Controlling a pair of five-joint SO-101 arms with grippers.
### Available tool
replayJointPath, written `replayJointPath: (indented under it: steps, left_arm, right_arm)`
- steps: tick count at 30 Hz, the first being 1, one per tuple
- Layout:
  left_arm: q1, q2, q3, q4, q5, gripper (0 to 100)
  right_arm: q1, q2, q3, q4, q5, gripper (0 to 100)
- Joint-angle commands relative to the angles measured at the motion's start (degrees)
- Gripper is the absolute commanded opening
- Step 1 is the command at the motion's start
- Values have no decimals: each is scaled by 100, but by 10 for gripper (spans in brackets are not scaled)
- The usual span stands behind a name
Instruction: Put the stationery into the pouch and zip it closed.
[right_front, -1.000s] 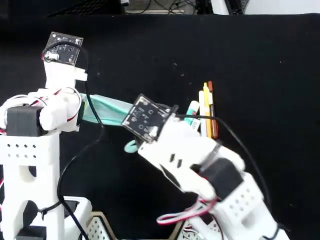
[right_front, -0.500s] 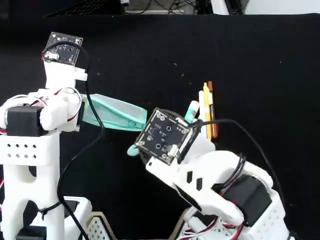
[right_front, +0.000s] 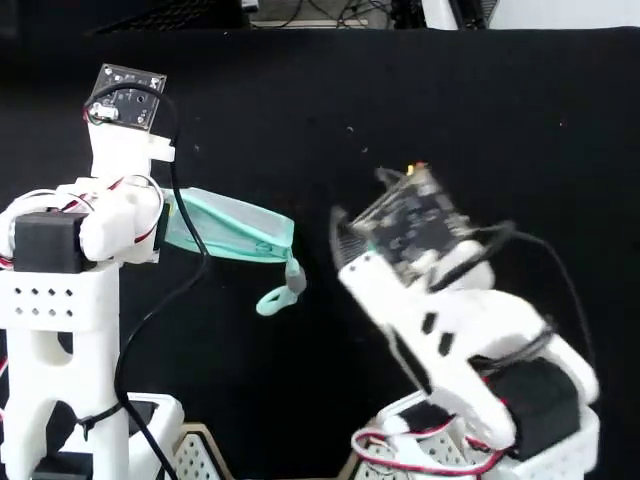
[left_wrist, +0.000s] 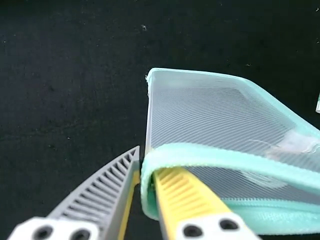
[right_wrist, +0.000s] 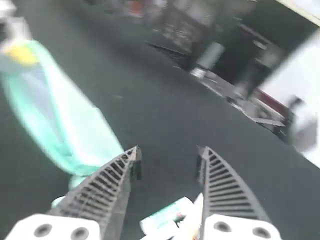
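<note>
The teal mesh pouch (right_front: 235, 228) hangs left of centre above the black table (right_front: 520, 100). At its left end the left gripper (left_wrist: 147, 164) pinches the pouch's rim, one finger inside and one outside. The right gripper (right_wrist: 168, 151) hangs at centre right, fingers spread, above the stationery (right_wrist: 167, 220).

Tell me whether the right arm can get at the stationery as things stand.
Probably yes. The right claw is open and hangs over the stationery, with nothing between them. The pouch hangs off to one side, out of the way.
</note>
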Motion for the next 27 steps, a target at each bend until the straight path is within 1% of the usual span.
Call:
replayJointPath:
  steps: [1,4,6,10,12,14,16,27]
  left_arm:
    - [-22,-9,4,-62,35,30]
    - [-22,-9,4,-62,35,30]
    - [-22,-9,4,-62,35,30]
    - [-22,-9,4,-62,35,30]
    - [-22,-9,4,-62,35,30]
    - [-22,-9,4,-62,35,30]
    - [-22,-9,4,-62,35,30]
    - [-31,-35,242,-97,9,30]
  right_arm:
    - [1011,330,198,-114,-308,182]
    - [1424,971,927,-273,-457,202]
    - [1512,1534,1393,-695,-501,201]
    - [1371,2703,1807,-1714,-501,197]
    - [1301,3301,1798,-2048,-501,165]
    - [1240,3881,1719,-2268,-651,140]
    - [1248,4453,1552,-2347,-809,139]
    - [1257,6976,-136,-2233,-1565,138]
